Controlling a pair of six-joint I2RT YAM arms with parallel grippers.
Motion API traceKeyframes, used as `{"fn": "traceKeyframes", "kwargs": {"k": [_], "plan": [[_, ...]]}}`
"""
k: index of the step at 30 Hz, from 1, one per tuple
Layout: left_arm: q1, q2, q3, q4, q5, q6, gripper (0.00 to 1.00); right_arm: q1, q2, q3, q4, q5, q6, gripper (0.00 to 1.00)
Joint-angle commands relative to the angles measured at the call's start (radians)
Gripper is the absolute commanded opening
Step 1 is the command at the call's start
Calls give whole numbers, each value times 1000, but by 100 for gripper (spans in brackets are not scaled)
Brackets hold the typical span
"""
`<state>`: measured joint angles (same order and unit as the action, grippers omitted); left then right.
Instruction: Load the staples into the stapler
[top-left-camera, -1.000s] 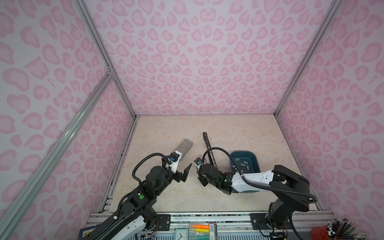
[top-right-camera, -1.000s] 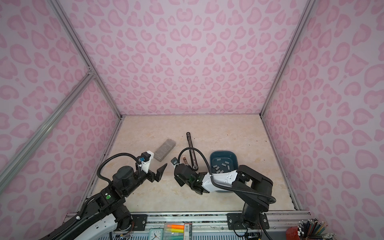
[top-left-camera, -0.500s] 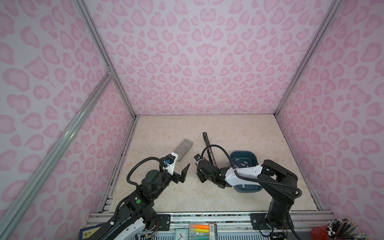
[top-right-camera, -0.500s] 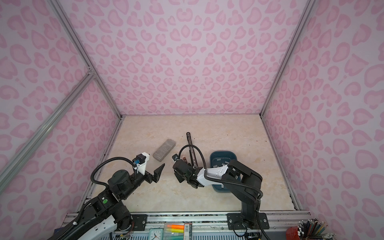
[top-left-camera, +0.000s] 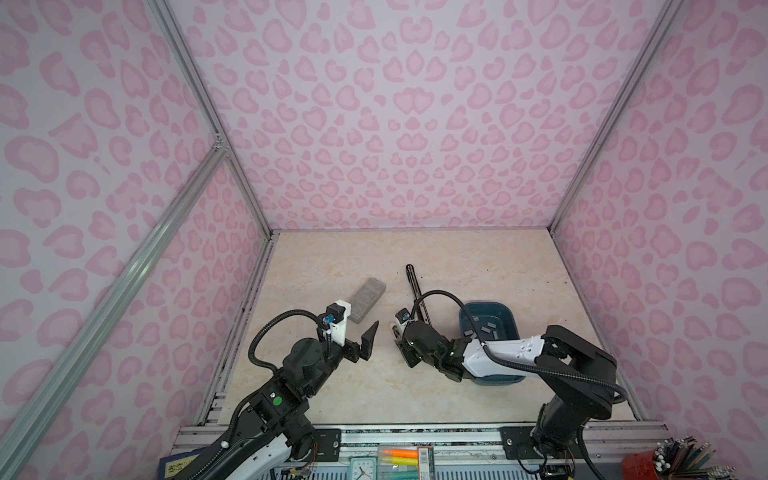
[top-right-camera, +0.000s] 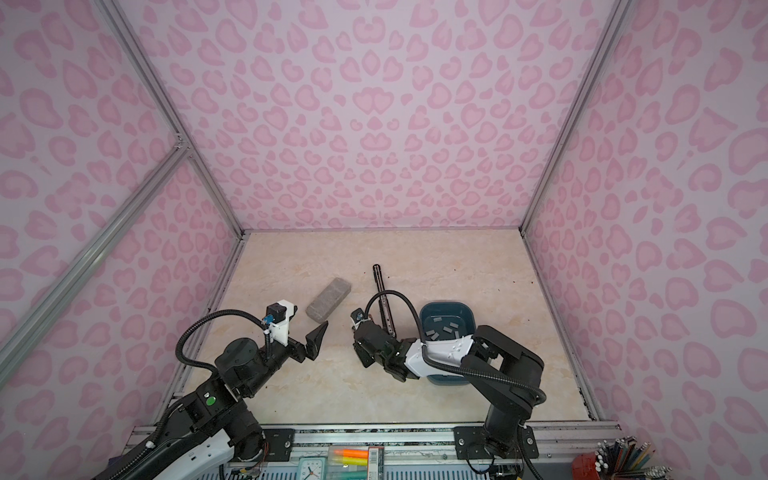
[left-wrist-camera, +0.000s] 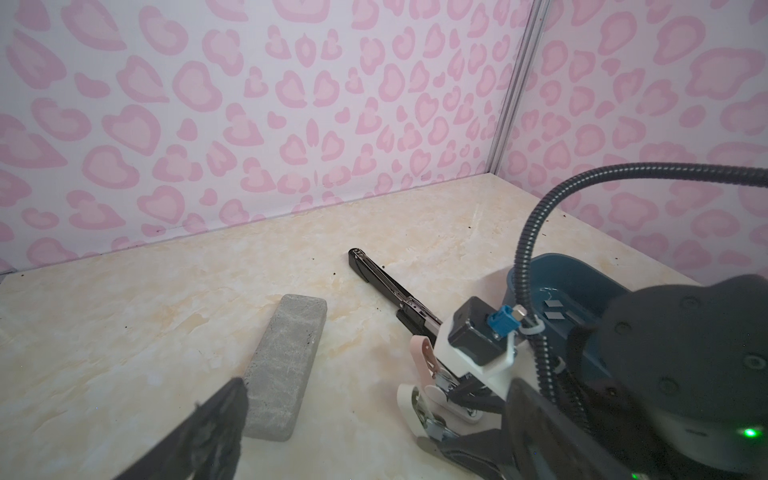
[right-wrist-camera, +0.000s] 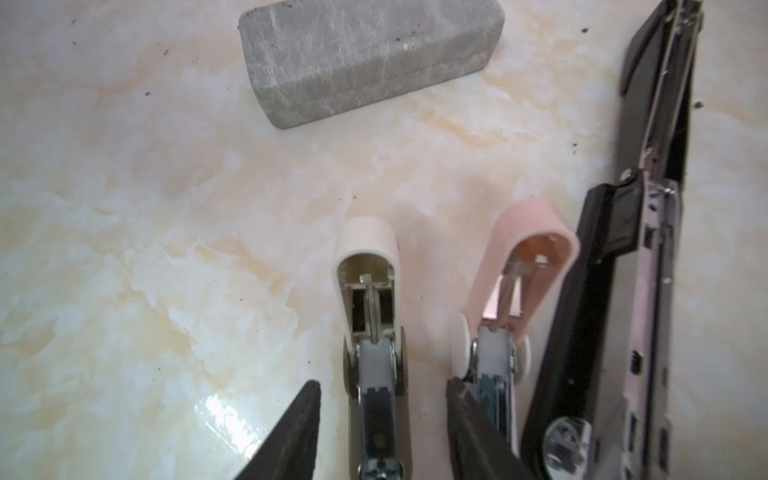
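The black stapler (top-left-camera: 417, 297) (top-right-camera: 384, 297) (right-wrist-camera: 648, 208) lies opened flat on the table, its far tip (left-wrist-camera: 361, 259) pointing at the back wall. The staples (top-left-camera: 486, 328) (top-right-camera: 444, 328) (left-wrist-camera: 552, 309) are silver strips lying in the blue tray (top-left-camera: 511, 320) (top-right-camera: 469, 311). My right gripper (right-wrist-camera: 384, 432) (top-left-camera: 401, 349) (top-right-camera: 359, 349) is open, low over a small white stapler (right-wrist-camera: 370, 291) (left-wrist-camera: 424, 374), with a separate pink one beside it. The white stapler is spread open, between the jaws, touching neither. My left gripper (top-left-camera: 357, 336) (top-right-camera: 303, 340) (left-wrist-camera: 374, 440) hangs wide open and empty to the left.
A grey speckled block (top-left-camera: 368, 299) (top-right-camera: 329, 299) (left-wrist-camera: 286, 365) (right-wrist-camera: 370, 54) lies just beyond the left gripper, left of the black stapler. Pink patterned walls close in the table on three sides. The right arm's forearm crosses over the blue tray's near side.
My right gripper's jaws have spread apart over the small white stapler. The right arm shifted slightly. The left gripper has stayed wide open, almost in place.
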<state>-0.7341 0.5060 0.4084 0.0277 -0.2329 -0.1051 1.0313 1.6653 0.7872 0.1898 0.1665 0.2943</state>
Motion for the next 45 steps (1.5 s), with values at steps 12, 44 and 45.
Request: {"fn": "traceKeyframes", "kwargs": {"k": [12, 44, 45], "plan": [[1, 230, 294, 78, 96, 53, 98, -15, -264, -42, -122, 208, 181, 54], [41, 449, 252, 15, -336, 94, 98, -455, -479, -194, -464, 208, 370, 49], [39, 454, 259, -1, -319, 89, 98, -468, -468, -185, -468, 199, 367, 49]]}}
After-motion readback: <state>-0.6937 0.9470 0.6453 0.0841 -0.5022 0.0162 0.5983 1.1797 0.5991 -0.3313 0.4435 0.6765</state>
